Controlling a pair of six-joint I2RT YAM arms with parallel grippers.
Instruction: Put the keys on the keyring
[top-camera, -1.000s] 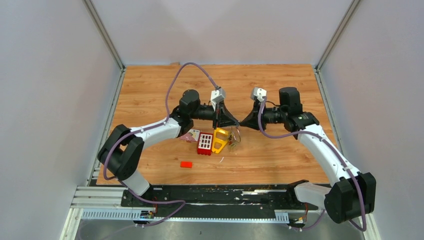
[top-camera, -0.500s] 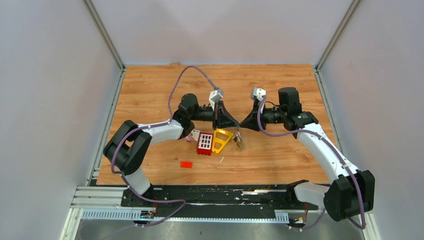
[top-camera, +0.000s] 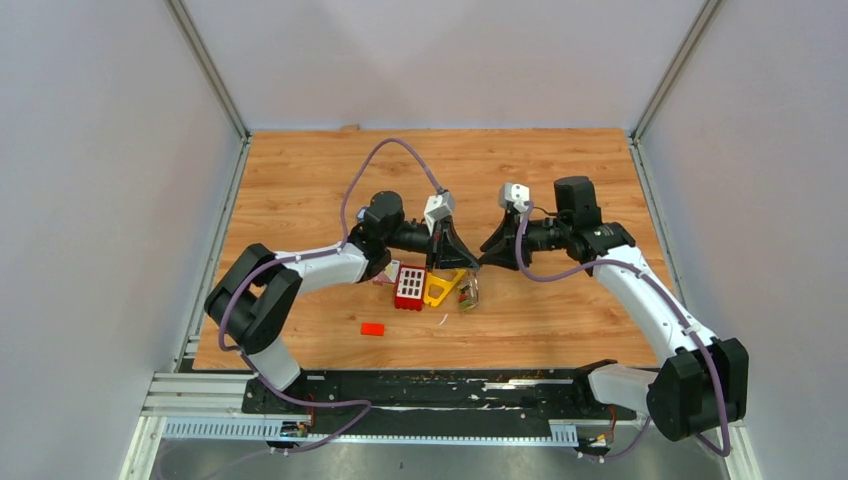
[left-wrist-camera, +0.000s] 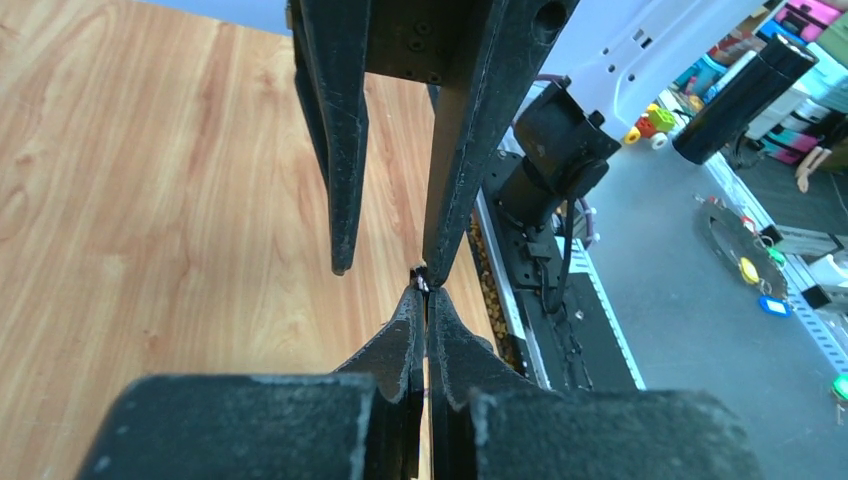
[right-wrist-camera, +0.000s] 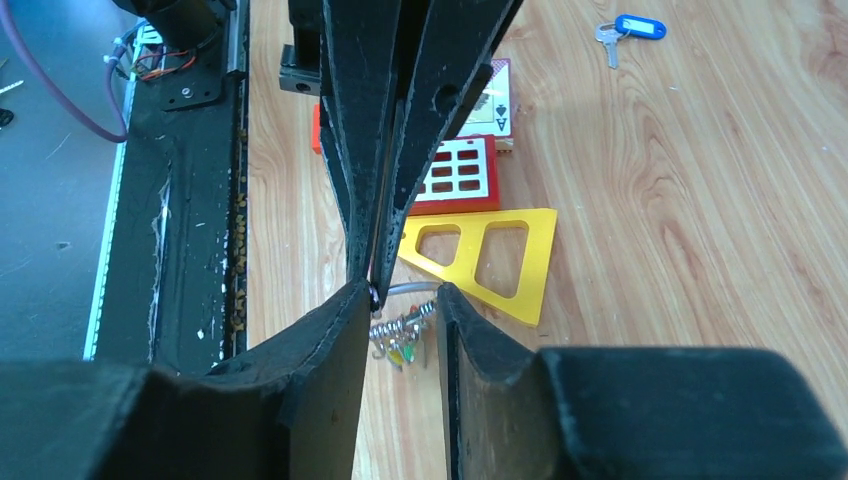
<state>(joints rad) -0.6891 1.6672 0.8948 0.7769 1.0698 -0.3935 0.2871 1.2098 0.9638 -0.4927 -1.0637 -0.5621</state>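
My left gripper (top-camera: 468, 262) (left-wrist-camera: 421, 292) is shut on the thin silver keyring (right-wrist-camera: 412, 287) and holds it above the table. A small bunch of keys (right-wrist-camera: 400, 340) with yellow, green and red heads hangs from the ring, also seen in the top view (top-camera: 467, 293). My right gripper (top-camera: 484, 260) (right-wrist-camera: 405, 293) faces the left one tip to tip, open, with its fingers on either side of the ring. A blue-headed key (right-wrist-camera: 630, 28) lies alone on the table and is partly hidden in the top view.
A yellow triangular frame (top-camera: 440, 288) (right-wrist-camera: 490, 255) lies just under the grippers beside a red grid block (top-camera: 409, 286) and a playing card (right-wrist-camera: 490, 112). A small red block (top-camera: 372, 328) lies nearer the front edge.
Both grippers have stayed tip to tip and shifted slightly toward the near side and lower. The hanging keys moved with them, now beside the yellow frame's right corner.
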